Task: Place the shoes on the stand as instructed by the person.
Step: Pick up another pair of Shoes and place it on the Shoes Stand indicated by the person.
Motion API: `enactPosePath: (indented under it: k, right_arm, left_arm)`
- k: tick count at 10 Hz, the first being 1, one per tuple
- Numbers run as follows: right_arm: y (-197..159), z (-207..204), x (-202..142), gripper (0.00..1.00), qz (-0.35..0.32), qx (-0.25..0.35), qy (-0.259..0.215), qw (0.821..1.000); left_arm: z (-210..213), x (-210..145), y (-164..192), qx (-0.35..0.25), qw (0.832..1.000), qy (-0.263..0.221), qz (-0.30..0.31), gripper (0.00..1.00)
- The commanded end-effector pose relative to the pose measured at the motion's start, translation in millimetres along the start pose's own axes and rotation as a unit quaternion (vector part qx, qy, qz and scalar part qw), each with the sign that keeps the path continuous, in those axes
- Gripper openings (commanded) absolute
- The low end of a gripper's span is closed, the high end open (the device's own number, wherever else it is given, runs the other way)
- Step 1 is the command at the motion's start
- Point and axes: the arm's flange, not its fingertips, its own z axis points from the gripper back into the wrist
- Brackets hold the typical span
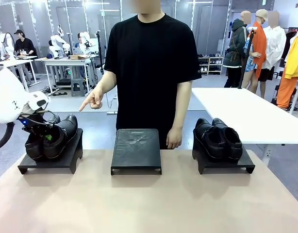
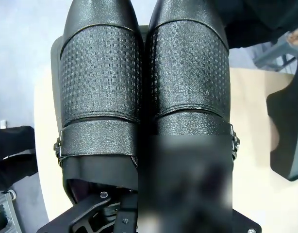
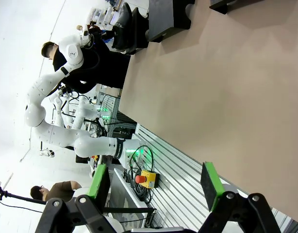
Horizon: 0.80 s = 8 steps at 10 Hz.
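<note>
Left gripper (image 1: 42,130) sits down over the higher-cut shoes (image 1: 53,137) on the left stand (image 1: 66,161); its jaws are closed on them. The person's hand (image 1: 94,100) points toward that side; the lower shoes (image 1: 218,139) sit on the right stand (image 1: 226,164). Left wrist view: both shoe uppers (image 2: 144,77) side by side. Right wrist view: right gripper (image 3: 156,182) spread wide, holding nothing, above the table (image 3: 226,97).

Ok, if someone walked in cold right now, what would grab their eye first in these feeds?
Probably the person at the far side, one hand pointing toward the left stand, where the left gripper is down among the higher-cut shoes. Next, the bare middle stand and the lower shoes paired on the right stand. The right gripper hangs open above the table edge.
</note>
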Motion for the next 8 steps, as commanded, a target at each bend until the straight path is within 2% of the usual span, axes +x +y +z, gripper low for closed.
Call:
enactPosePath:
  k: [1, 7, 8]
  right_arm:
    - [2, 1, -1, 0.96, 0.007, 0.004, -0.001, 1.000]
    - [2, 1, -1, 0.96, 0.007, 0.004, -0.001, 1.000]
    - [2, 1, -1, 0.96, 0.007, 0.004, -0.001, 1.000]
  left_arm:
    - [2, 13, 6, -0.011, 1.000, -0.024, -0.009, 0.08]
    - [-9, 12, 8, -0.011, 1.000, -0.018, -0.010, 0.08]
    - [-9, 13, 8, -0.011, 1.000, -0.017, -0.011, 0.15]
